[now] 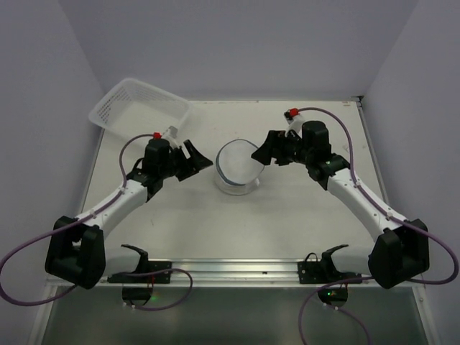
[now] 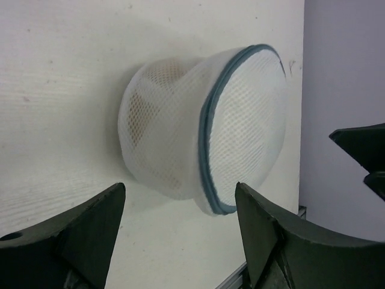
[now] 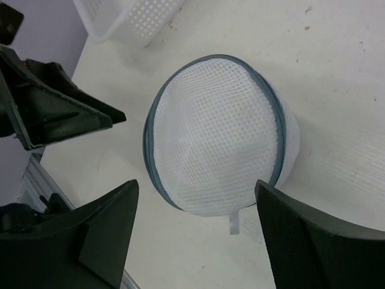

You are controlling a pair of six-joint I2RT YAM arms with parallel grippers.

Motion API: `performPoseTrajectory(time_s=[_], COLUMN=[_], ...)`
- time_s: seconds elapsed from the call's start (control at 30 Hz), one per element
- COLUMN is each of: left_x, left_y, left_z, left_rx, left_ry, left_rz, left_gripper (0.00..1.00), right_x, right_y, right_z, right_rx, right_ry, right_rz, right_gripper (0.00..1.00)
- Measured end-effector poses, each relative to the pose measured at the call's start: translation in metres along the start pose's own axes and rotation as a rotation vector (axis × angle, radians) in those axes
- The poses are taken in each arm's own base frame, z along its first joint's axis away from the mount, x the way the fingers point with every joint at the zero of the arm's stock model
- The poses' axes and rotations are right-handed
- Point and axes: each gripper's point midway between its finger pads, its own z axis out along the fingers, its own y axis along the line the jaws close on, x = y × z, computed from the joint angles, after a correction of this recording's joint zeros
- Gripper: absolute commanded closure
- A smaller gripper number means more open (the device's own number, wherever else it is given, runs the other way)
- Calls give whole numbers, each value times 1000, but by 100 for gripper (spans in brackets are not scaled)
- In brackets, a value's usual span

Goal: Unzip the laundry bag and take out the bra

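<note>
The laundry bag [image 1: 237, 169] is a round white mesh pod with a blue-grey zipper rim, standing mid-table, zipped shut. It also shows in the left wrist view [image 2: 198, 126] and the right wrist view [image 3: 216, 132]. A faint beige shape [image 2: 147, 117] shows through the mesh; the bra cannot be made out. A small white tab [image 3: 233, 223] hangs from the rim. My left gripper [image 1: 198, 159] is open just left of the bag, apart from it [image 2: 180, 198]. My right gripper [image 1: 260, 154] is open at the bag's right edge, above it [image 3: 197, 192].
A white plastic lattice basket [image 1: 140, 108] stands tilted at the back left and shows in the right wrist view [image 3: 129, 18]. A metal rail [image 1: 230, 269] runs along the table's near edge. Walls close in the table on the left, back and right.
</note>
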Motion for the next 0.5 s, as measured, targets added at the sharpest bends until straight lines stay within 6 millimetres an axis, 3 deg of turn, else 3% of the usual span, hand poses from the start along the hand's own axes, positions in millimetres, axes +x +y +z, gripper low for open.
performPoseTrajectory(time_s=[0.23,0.5], left_x=[-53,-78], left_y=[-56,-77], left_z=[28,66], left_rx=[105,174], left_ry=[13,67], left_rz=[222,407], left_gripper=[28,29], right_x=[14,26], right_y=[-10,-21], right_z=[11,27], right_rx=[40,117], right_ry=[46,84], right_rz=[57,91], right_gripper=[20,20])
